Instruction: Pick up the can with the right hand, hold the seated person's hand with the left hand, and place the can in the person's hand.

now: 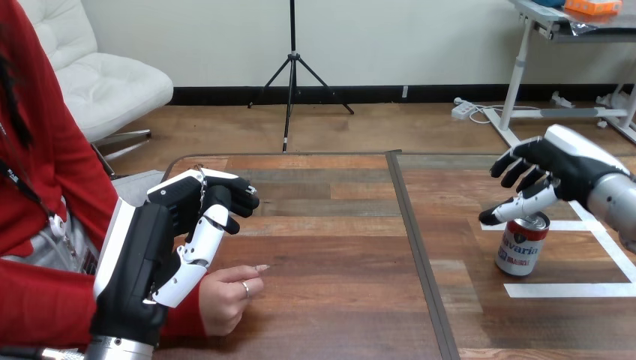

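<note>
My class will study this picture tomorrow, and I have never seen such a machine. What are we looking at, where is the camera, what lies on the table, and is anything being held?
This is a humanoid robot's own view. The camera sits on its head and looks down across a wooden table. The black-and-white machine parts are its two hands. The left hand hangs just above the person's hand, which rests on the table. Its fingers are loosely bent and grip nothing. The right hand hovers open over a can, which stands upright among white tape lines. Its thumb is close to the can's top, but whether it touches is unclear. Nothing is held yet.
</note>
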`<state>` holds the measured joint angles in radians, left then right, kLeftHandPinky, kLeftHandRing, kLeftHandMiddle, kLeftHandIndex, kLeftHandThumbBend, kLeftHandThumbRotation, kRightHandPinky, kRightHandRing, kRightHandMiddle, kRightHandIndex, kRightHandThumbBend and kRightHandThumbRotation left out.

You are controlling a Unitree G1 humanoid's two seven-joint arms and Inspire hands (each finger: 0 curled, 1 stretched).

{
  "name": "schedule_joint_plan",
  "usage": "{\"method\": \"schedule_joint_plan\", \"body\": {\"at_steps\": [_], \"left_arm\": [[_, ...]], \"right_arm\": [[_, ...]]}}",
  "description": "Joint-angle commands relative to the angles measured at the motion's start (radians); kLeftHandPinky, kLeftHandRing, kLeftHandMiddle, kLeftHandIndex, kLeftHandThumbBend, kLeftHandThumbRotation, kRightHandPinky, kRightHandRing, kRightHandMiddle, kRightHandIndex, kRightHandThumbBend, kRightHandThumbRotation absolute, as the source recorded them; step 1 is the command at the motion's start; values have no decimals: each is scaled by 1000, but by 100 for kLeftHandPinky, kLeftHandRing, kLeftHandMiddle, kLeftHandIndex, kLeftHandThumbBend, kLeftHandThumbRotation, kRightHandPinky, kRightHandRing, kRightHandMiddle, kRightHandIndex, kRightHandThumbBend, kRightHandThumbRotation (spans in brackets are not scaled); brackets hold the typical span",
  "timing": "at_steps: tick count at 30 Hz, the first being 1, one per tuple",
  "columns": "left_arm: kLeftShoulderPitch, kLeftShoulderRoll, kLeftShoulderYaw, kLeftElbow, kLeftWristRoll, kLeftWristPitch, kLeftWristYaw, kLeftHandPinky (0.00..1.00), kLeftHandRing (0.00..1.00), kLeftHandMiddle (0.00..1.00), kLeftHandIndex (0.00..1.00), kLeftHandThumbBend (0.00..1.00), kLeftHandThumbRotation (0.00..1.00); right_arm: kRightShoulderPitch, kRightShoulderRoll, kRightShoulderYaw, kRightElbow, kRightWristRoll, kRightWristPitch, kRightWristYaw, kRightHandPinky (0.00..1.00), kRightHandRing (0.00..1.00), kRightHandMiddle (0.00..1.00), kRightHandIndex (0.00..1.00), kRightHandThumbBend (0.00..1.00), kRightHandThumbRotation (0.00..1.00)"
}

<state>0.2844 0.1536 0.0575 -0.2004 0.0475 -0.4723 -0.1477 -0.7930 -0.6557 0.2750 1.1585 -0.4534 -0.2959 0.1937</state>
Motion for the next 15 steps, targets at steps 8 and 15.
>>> {"method": "schedule_joint_plan", "body": {"at_steps": [8,15], "left_arm": [[-29,9,7,-28,-4,-21,6,47,57,56,54,8,67],[-25,12,8,-28,-2,-23,5,47,57,56,54,8,66]], "right_arm": [[-60,6,6,22,-11,10,5,71,77,80,81,100,40],[-64,6,9,34,-23,28,7,72,80,82,83,100,42]]}}
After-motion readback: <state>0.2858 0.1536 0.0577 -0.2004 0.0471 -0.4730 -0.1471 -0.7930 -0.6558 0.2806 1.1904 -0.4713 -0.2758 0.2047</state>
